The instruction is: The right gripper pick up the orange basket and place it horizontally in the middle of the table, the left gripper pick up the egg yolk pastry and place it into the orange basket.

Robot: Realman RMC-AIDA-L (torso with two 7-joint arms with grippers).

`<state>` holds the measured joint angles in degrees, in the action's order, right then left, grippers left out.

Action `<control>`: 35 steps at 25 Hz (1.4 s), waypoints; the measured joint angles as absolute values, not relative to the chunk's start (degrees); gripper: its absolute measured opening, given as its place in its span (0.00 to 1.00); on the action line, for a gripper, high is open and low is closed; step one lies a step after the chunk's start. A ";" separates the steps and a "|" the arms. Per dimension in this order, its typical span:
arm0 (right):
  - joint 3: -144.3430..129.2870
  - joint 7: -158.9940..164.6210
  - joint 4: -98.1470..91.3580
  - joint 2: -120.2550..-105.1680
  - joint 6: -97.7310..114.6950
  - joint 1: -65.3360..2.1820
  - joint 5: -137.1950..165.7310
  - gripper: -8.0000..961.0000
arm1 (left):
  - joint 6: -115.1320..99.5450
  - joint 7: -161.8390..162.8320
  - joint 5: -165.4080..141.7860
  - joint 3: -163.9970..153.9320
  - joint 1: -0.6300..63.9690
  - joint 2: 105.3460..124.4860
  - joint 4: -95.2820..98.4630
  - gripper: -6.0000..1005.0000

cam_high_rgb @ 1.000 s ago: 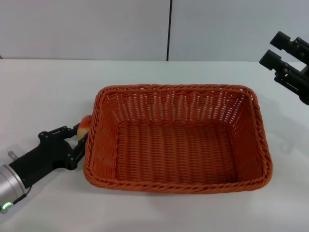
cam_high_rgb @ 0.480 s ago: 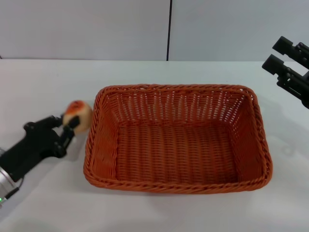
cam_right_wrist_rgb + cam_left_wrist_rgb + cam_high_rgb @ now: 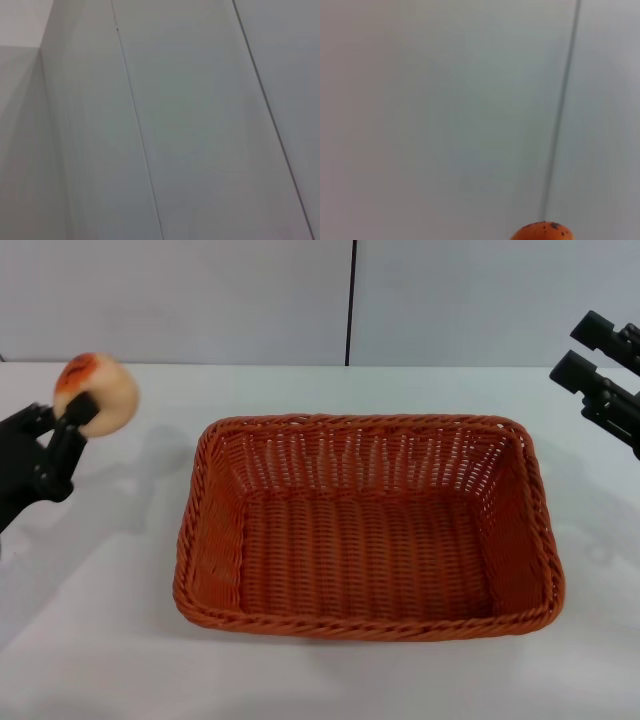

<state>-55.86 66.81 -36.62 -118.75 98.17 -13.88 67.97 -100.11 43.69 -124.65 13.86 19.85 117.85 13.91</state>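
Note:
The orange basket (image 3: pixel 368 525) lies lengthwise in the middle of the white table (image 3: pixel 100 640), and nothing is inside it. To its left, well above the tabletop, my left gripper (image 3: pixel 82 412) is shut on the egg yolk pastry (image 3: pixel 97 393), a pale round bun with an orange-red top. In the left wrist view only the speckled orange top of the egg yolk pastry (image 3: pixel 542 232) shows, against the wall. My right gripper (image 3: pixel 588 350) is raised at the far right edge, away from the basket, with its two fingers apart and nothing between them.
A grey wall with a dark vertical seam (image 3: pixel 350 302) stands behind the table. The right wrist view shows only wall panels.
My left gripper has lifted the pastry from beside the basket's left rim, up and to the left. The right gripper has drifted slightly right. The basket has not moved.

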 joint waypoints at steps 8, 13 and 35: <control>-54.43 66.79 -36.77 -118.76 99.80 -14.32 67.93 0.66 | -105.33 46.69 -125.28 3.10 23.82 118.18 13.64 0.11; -53.68 66.80 -36.77 -118.83 100.82 -14.38 67.93 0.66 | -105.75 46.68 -125.34 -5.49 25.62 118.47 12.47 0.10; -36.08 62.07 -28.55 -118.82 100.79 -12.94 67.93 0.66 | -103.97 42.65 -122.38 21.41 12.43 117.95 16.79 0.81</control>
